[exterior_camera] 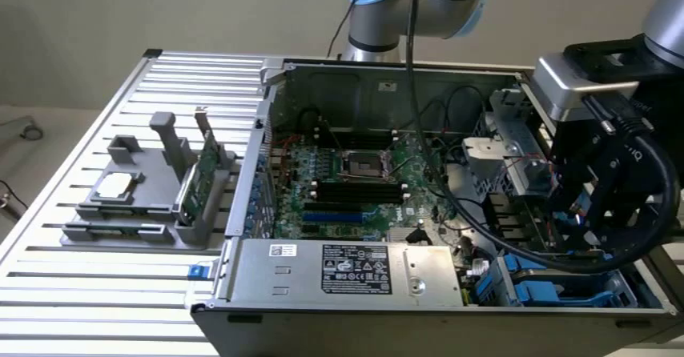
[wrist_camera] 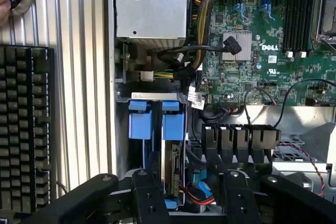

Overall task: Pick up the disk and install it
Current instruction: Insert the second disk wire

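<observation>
Disk (wrist_camera: 172, 150) sits edge-up in the drive bay at the near-right corner of the PC case (exterior_camera: 353, 67), blue carrier tabs on top, w/ a second blue carrier (wrist_camera: 140, 124) just beside it. Gripper (wrist_camera: 191, 195) hovers over the bay, jaws spread wide, grasping nothing. Judged stiff, fairly heavy, shock-sensitive; take it by the carrier's edges (not the label face). Its lower body and connector are hidden by the bay and jaws.

Cables (exterior_camera: 428, 173) cross case, drive bays (wrist_camera: 157, 124) crowded
</observation>
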Controlling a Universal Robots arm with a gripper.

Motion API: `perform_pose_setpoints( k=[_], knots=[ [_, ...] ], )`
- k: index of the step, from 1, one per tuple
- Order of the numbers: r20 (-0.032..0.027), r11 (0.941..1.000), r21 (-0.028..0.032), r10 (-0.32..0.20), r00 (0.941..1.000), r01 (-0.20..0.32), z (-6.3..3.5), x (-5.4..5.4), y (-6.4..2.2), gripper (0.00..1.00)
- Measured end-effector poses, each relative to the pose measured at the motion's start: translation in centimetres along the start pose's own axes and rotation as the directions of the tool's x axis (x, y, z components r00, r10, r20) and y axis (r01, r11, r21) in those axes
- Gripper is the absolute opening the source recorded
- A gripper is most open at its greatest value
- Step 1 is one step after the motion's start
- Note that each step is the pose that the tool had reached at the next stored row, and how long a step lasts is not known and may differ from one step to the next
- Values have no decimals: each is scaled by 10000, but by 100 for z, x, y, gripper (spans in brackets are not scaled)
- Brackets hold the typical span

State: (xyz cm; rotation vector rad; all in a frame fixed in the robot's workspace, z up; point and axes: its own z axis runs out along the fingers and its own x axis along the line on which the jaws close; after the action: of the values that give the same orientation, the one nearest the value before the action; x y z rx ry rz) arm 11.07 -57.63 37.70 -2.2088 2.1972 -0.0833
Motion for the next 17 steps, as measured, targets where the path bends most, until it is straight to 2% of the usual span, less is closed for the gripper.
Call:
perform_pose_setpoints(
  k=[6, 11, 13, 17],
  knots=[
    [0, 9998, 220, -2, 10000, 2, 44, -62, 42, 49],
    [-2, 9993, 362, -13, 10000, 13, 80, -88, 56, 49],
    [-3, 9992, 411, -20, 10000, 20, 96, -95, 61, 49],
    [-12, 9990, 457, -37, 10000, 37, 122, -101, 71, 49]
  ],
)
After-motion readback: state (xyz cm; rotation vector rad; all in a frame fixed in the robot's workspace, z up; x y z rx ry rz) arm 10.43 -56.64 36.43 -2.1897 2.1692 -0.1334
